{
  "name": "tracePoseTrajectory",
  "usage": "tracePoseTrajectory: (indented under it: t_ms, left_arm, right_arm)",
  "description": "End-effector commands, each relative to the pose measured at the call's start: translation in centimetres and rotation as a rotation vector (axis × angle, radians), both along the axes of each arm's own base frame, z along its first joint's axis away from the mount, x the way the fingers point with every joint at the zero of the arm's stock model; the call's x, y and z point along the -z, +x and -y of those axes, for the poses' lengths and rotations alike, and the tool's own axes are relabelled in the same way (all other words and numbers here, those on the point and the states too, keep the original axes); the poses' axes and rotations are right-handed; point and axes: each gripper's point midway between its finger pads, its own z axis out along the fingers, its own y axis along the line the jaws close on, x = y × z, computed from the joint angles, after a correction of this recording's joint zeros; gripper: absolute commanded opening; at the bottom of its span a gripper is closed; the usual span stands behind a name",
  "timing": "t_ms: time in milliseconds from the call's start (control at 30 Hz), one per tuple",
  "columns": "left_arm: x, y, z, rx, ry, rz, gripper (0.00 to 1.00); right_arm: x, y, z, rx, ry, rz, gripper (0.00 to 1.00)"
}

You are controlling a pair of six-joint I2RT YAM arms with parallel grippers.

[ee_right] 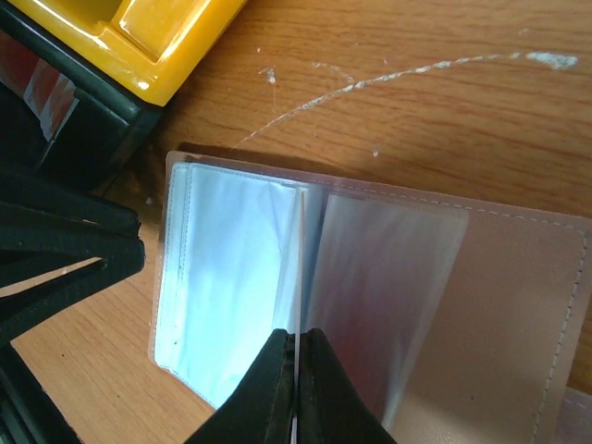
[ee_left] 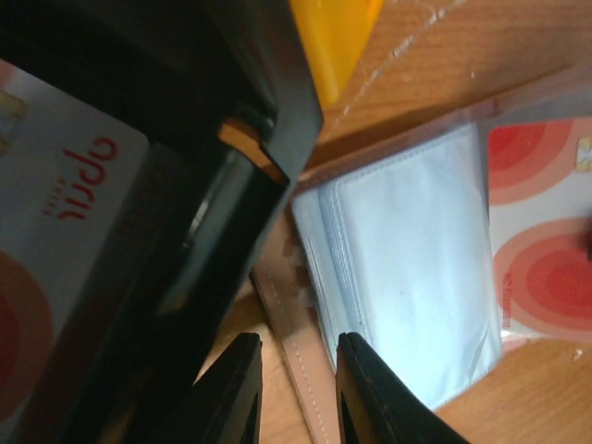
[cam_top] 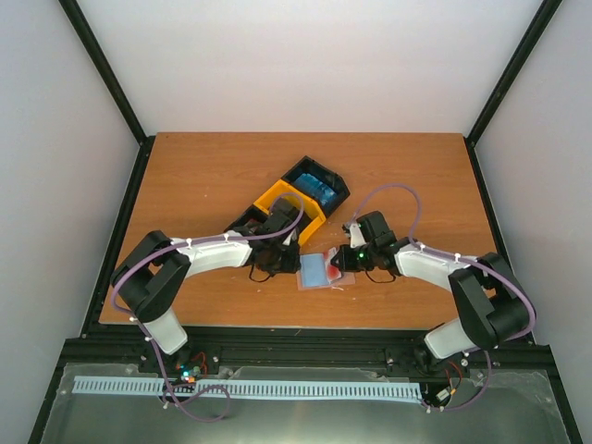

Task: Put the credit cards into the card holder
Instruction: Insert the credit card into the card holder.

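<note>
The card holder (cam_top: 314, 274) lies open on the table between my grippers, its translucent pockets facing up; it also shows in the left wrist view (ee_left: 407, 259) and the right wrist view (ee_right: 518, 305). My right gripper (cam_top: 339, 262) (ee_right: 297, 339) is shut on a red-and-white credit card (ee_left: 536, 240), seen edge-on as a thin white line (ee_right: 298, 268) over the holder's fold. My left gripper (cam_top: 285, 262) (ee_left: 298, 350) is open, its fingers astride the holder's stitched left edge. Another red-and-white card (ee_left: 65, 213) lies in a black bin.
A yellow bin (cam_top: 277, 199) (ee_right: 139, 37) and a black bin (cam_top: 319, 180) holding blue cards stand just behind the holder. Another black bin (ee_left: 250, 83) sits close by the left gripper. Bare wood lies to the right and at the back.
</note>
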Motion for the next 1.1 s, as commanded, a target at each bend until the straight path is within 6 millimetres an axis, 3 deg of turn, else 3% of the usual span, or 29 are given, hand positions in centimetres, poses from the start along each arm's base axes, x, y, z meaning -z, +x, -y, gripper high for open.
tracePoseTrajectory:
  t_ms: [0,167,333,467,600,767,933,1067]
  left_arm:
    - [-0.9,1.3,0.3,-0.048,0.003,0.039,0.24]
    - [-0.3,0.4,1.4,0.015,-0.035,-0.009,0.27]
    - [1.4,-0.2,0.8,0.014,0.012,-0.057,0.26]
    - [2.2,-0.3,0.0,-0.005,0.063,-0.070,0.22]
    - [2.4,-0.3,-0.5,-0.009,0.092,-0.070,0.20]
    - [2.0,-0.8,1.2,0.085,0.007,-0.066,0.12]
    - [1.9,-1.1,3.0,0.154,-0.024,-0.066,0.08]
    - [2.4,-1.1,2.7,0.141,0.012,-0.071,0.07]
  right_arm:
    - [0.3,0.3,-0.6,-0.011,0.044,0.004,0.03]
    - [1.1,0.0,-0.6,0.013,0.058,-0.033,0.03]
    - [1.8,-0.6,-1.3,0.031,0.126,-0.100,0.03]
    - [0.9,-0.7,-1.5,0.037,0.147,-0.103,0.03]
    - [-0.5,0.2,0.0,0.096,0.067,-0.035,0.03]
    - [-2.1,0.0,0.0,0.086,0.082,-0.009,0.03]
    - [-1.6,-0.5,0.4,0.084,0.067,-0.013,0.03]
    - [-0.8,-0.8,0.6,0.100,0.070,-0.032,0.03]
